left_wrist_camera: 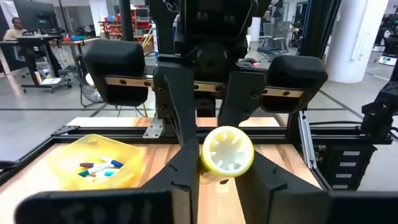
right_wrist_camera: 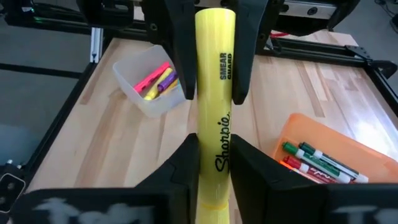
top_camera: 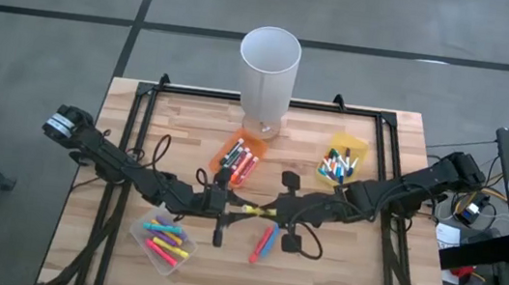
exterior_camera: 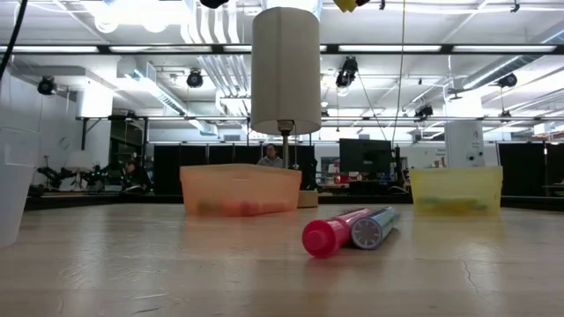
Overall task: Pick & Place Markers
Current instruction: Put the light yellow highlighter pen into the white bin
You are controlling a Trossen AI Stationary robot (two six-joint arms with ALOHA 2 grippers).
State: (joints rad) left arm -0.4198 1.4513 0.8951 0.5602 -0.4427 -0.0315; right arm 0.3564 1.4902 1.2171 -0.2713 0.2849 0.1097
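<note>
Yellow marker [right_wrist_camera: 214, 118], light, stiff, slick-barrelled, hanging over table centre, six o'clock of the white cylinder [top_camera: 269, 66]: left gripper [top_camera: 215, 199] and right gripper [top_camera: 287, 208] both clamping it, best taken mid-barrel at each end.

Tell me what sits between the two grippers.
A yellow marker spans the gap between the left gripper and right gripper, with both sets of jaws around it; clearest in the right wrist view.

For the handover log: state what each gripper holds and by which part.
One yellow Sharpie highlighter, held level between both. The right gripper clamps its barrel near one end; the left gripper has its fingers either side of the opposite end, though firm contact there cannot be told.
</note>
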